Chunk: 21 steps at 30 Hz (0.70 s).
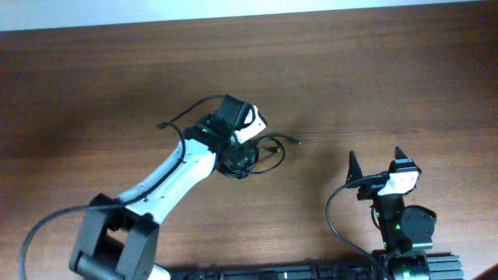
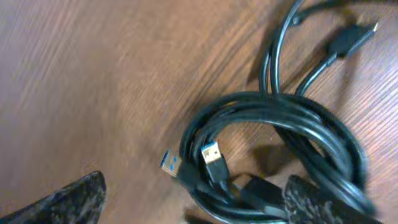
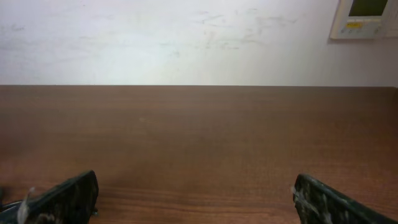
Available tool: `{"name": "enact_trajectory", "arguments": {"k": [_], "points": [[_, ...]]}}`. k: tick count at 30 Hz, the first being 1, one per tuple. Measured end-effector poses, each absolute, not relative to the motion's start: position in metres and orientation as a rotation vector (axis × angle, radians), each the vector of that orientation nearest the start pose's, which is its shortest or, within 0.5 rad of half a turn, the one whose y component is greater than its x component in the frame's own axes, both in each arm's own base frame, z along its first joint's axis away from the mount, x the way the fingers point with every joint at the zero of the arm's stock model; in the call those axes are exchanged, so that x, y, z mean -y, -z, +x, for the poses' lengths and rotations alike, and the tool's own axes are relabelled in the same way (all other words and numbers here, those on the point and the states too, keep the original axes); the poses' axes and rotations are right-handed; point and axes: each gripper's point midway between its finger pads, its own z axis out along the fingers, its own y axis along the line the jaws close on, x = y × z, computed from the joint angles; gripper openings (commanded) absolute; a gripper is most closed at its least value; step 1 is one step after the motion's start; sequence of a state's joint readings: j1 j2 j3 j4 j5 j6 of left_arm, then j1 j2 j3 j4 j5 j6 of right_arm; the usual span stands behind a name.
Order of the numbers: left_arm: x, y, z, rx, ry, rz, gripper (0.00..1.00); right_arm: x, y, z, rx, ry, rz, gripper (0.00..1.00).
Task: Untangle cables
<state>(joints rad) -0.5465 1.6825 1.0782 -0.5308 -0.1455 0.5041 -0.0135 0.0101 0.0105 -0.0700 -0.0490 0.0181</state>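
Cables [image 1: 247,158] are found as one knotted black bundle near the centre of the overhead frame, lying on the brown table [image 1: 93,85]. In the left wrist view the left pincer [image 2: 196,198] is seen spread wide over the bundle. Its coils and two blue-tongued plugs [image 2: 210,155] lie between the fingers [image 2: 68,199], and nothing is clamped. One loose end [image 1: 292,140] is trailed out to the right. At lower right the right pincer [image 1: 376,159] is held fully open and empty, well apart from the bundle.
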Motion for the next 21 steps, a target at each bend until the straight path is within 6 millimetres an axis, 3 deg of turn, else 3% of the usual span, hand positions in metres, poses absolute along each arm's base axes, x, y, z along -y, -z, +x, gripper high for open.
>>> {"name": "enact_trajectory", "arguments": {"k": [2, 3, 4, 5, 6, 8, 10, 12, 13, 15, 16, 17, 18, 19, 21], "points": [[0.19, -0.044, 0.362, -2.192, -0.254, 1.546, 0.64, -0.005, -0.159, 0.246, -1.641, -0.044, -0.011, 0.98], [0.196, -0.039, 0.372, -2.135, -0.272, 1.573, 0.63, -0.005, -0.159, 0.246, -1.64, -0.045, -0.011, 0.99], [0.2, -0.035, 0.379, -2.102, -0.282, 1.589, 0.4, -0.005, -0.159, 0.246, -1.64, -0.045, -0.011, 0.99], [0.202, -0.029, 0.381, -2.088, -0.286, 1.605, 0.08, -0.005, -0.159, 0.246, -1.642, -0.045, -0.011, 0.99], [0.202, -0.023, 0.381, -2.088, -0.283, 1.622, 0.0, -0.005, -0.159, 0.246, -1.642, -0.044, -0.011, 0.99], [0.204, -0.009, 0.381, -2.089, -0.276, 1.654, 0.0, -0.005, -0.159, 0.246, -1.642, -0.045, -0.011, 0.99], [0.208, -0.014, 0.388, -2.059, -0.282, 1.629, 0.0, -0.005, -0.159, 0.246, -1.642, -0.044, -0.011, 0.99], [0.198, -0.019, 0.398, -2.113, -0.365, 1.505, 0.0, -0.005, -0.159, 0.246, -1.642, -0.044, -0.011, 0.99], [0.18, -0.026, 0.408, -2.199, -0.472, 1.309, 0.0, -0.005, -0.159, 0.246, -1.642, -0.044, -0.011, 0.99], [0.159, -0.035, 0.409, -2.305, -0.552, 1.049, 0.0, -0.005, -0.159, 0.246, -1.642, -0.044, -0.011, 0.99], [0.14, -0.053, 0.399, -2.395, -0.573, 0.774, 0.0, -0.005, -0.159, 0.246, -1.642, -0.044, -0.011, 0.99], [0.134, -0.066, 0.39, -2.446, -0.526, 0.603, 0.0, -0.005, -0.159, 0.246, -1.642, -0.044, -0.011, 0.99], [0.131, -0.084, 0.374, -2.5, -0.407, 0.386, 0.0, -0.005, -0.159, 0.246, -1.641, -0.044, -0.011, 0.99], [0.137, -0.094, 0.372, -2.498, -0.299, 0.265, 0.0, -0.005, -0.159, 0.246, -1.641, -0.044, -0.011, 0.99], [0.151, -0.098, 0.367, -2.527, -0.129, 0.141, 0.0, -0.005, -0.159, 0.246, -1.64, -0.044, -0.011, 0.99]]}}
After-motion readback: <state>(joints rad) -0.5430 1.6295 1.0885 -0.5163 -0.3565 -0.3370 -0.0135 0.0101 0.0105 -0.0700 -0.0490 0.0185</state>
